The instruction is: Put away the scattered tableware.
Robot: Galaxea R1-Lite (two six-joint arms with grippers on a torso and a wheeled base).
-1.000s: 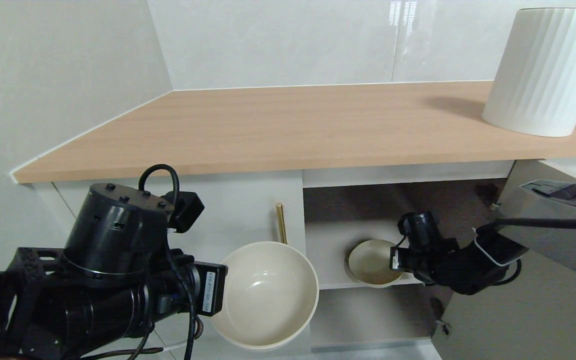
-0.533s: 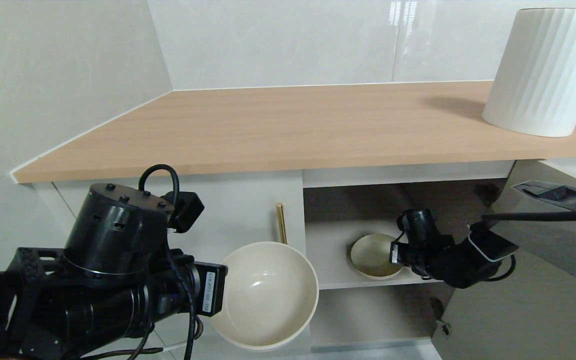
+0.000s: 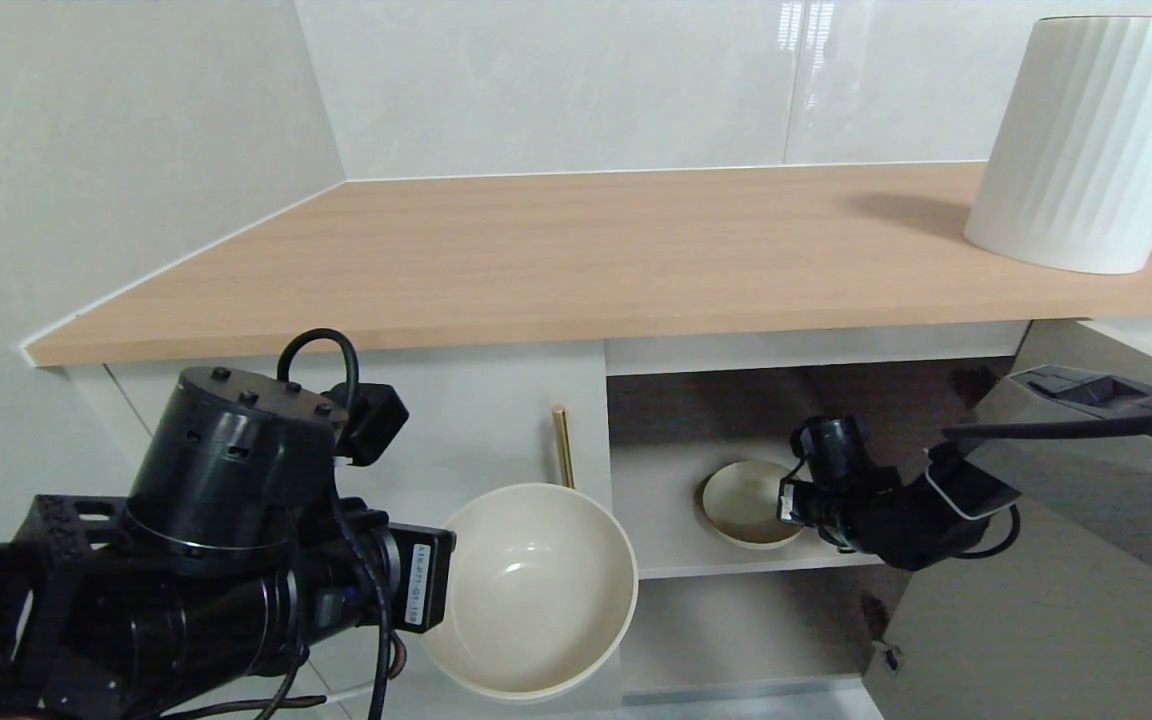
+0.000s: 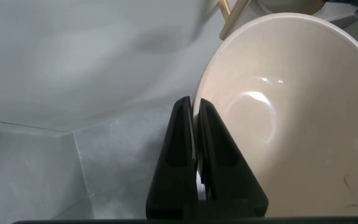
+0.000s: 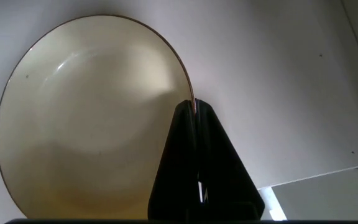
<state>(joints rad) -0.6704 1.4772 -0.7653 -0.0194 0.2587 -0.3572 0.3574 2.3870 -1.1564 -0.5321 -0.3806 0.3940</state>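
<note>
Jaws of the left gripper (image 4: 194,102) are pinched tight on the rim of the bowl (image 3: 533,588); those of the right gripper (image 5: 193,107) clamp the rim of the dish (image 3: 744,500). There is 1 counter (image 3: 586,250), 1 white container (image 3: 1086,140) on its right end, 1 open cabinet (image 3: 716,400) below, 1 bowl, 1 dish and 1 brass handle (image 3: 563,445). The bowl hangs tilted just below the handle. The dish sits inside the cabinet, low over the shelf (image 3: 656,520); whether they touch I cannot tell.

A bowl (image 3: 536,585) hangs in left gripper (image 3: 441,585), a plate (image 3: 744,500) in right gripper (image 3: 793,505)
</note>
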